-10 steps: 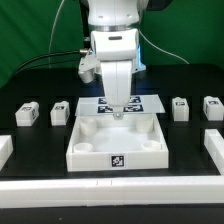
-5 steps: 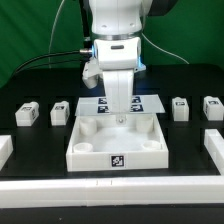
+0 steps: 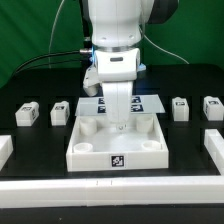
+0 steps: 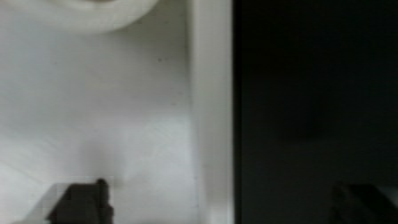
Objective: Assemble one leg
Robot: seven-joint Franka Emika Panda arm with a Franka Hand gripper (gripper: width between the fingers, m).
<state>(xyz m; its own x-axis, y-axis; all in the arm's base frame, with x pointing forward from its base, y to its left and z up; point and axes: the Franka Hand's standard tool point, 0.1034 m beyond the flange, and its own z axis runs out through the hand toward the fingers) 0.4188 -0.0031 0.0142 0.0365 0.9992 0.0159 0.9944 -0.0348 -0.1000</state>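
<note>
Wrist view: dark fingers [image 4: 77,205] spread, empty, over the large white square plastic tray [image 3: 150,150], likely aligning; exterior view: small white tagged plastic legs [image 3: 61,113] lie untouched on the black worktop [image 3: 38,142] alongside.

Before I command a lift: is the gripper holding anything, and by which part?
Nothing. The gripper is open and empty over the tray; the four legs lie off to the sides.
</note>
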